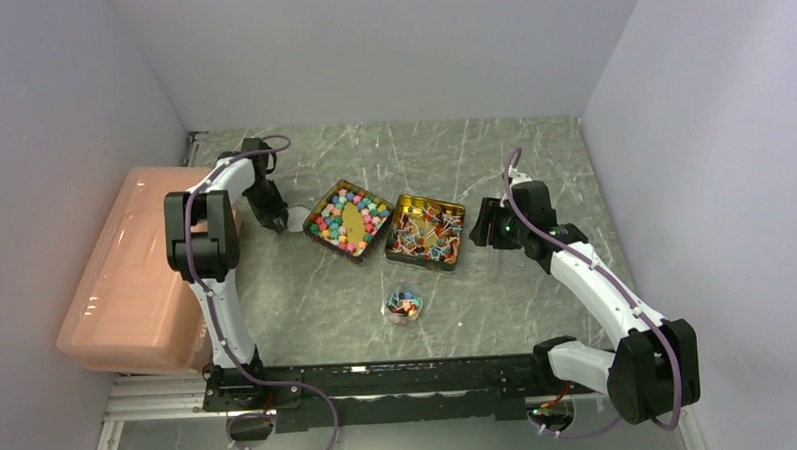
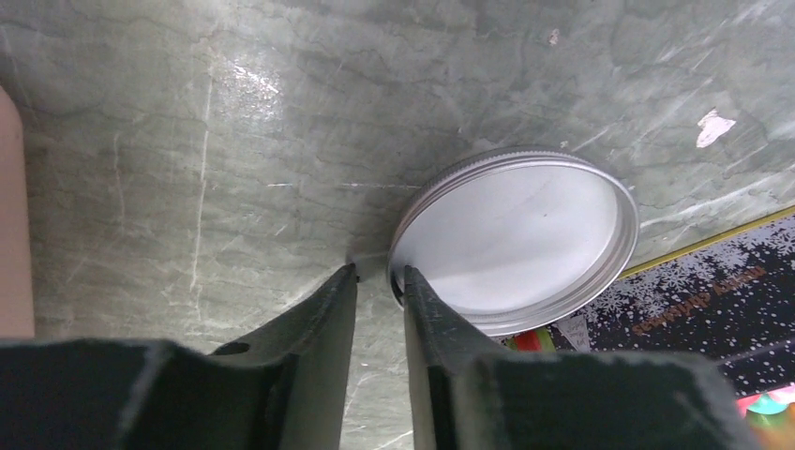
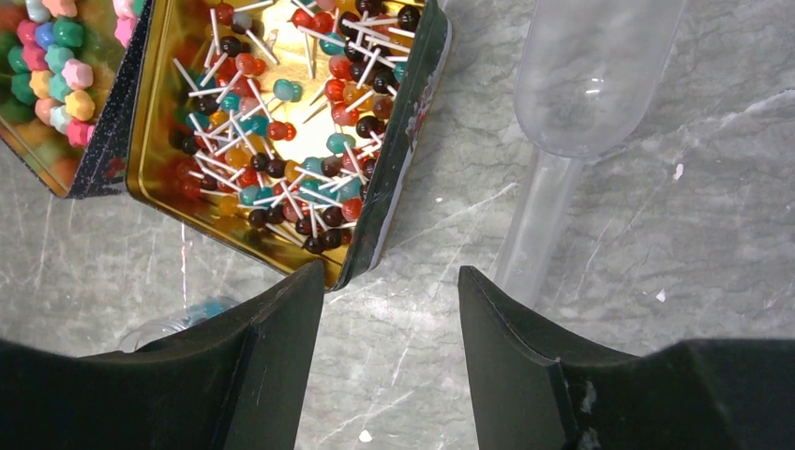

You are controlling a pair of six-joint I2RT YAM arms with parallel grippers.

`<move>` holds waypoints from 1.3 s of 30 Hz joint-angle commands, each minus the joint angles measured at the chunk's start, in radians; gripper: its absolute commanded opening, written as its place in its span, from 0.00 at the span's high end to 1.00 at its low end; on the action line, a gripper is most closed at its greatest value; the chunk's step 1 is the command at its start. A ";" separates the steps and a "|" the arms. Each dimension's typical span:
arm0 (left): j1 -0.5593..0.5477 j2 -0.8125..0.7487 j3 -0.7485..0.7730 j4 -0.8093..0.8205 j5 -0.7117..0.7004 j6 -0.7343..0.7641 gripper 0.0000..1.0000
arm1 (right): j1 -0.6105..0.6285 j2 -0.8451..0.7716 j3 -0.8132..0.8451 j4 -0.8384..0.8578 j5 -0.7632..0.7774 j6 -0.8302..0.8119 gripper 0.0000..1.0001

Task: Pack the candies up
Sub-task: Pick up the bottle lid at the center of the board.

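Observation:
Star-shaped multicoloured candies fill the left gold tin; they also show in the right wrist view. The right gold tin holds small round sweets on white sticks. A small clear jar stands lidless in front of the tins with a few candies inside. Its round lid lies upside down on the table left of the tins. My left gripper is low at the lid, its narrow gap straddling the rim without clamping it. My right gripper is open and empty beside the right tin.
A clear plastic scoop lies on the table just beyond my right gripper, to the right of the stick-sweet tin. A large pink plastic box stands along the left edge. Grey walls enclose the green marbled table.

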 commanded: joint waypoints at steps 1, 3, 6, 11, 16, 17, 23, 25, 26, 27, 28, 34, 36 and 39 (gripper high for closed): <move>-0.002 0.014 0.043 0.014 -0.012 0.007 0.73 | -0.004 -0.023 -0.004 0.039 -0.020 -0.013 0.42; -0.002 0.023 0.049 0.010 -0.004 0.015 0.81 | -0.002 -0.023 -0.002 0.037 -0.019 -0.012 0.42; -0.002 0.025 0.044 0.019 0.004 0.019 0.93 | -0.004 -0.024 -0.002 0.037 -0.022 -0.012 0.42; 0.031 -0.003 0.027 0.031 0.016 0.022 1.00 | -0.003 -0.033 0.002 0.035 -0.030 -0.005 0.41; 0.038 -0.085 0.003 0.042 -0.006 0.028 1.00 | -0.002 -0.051 0.001 0.041 -0.072 0.005 0.41; 0.042 -0.105 0.000 0.040 -0.013 0.031 1.00 | -0.004 -0.057 -0.002 0.044 -0.082 0.007 0.41; 0.047 -0.262 -0.048 0.048 -0.044 0.042 1.00 | -0.004 -0.106 -0.023 0.086 -0.176 0.018 0.40; 0.046 -0.315 -0.068 0.054 -0.029 0.040 1.00 | -0.003 -0.121 -0.029 0.118 -0.252 0.025 0.40; 0.047 -0.339 -0.077 0.057 -0.027 0.041 1.00 | -0.002 -0.132 -0.036 0.138 -0.286 0.036 0.40; 0.047 -0.366 -0.085 0.058 -0.014 0.041 1.00 | 0.001 -0.148 -0.046 0.176 -0.328 0.048 0.40; 0.047 -0.388 -0.093 0.056 0.004 0.044 1.00 | 0.004 -0.167 -0.058 0.210 -0.356 0.061 0.40; 0.047 -0.495 -0.149 0.043 0.163 0.077 1.00 | 0.130 -0.259 -0.061 0.301 -0.404 0.034 0.39; 0.047 -0.529 -0.174 0.040 0.241 0.091 1.00 | 0.226 -0.270 -0.033 0.271 -0.335 -0.027 0.39; 0.047 -0.580 -0.224 0.046 0.341 0.107 1.00 | 0.350 -0.277 -0.003 0.240 -0.241 -0.105 0.38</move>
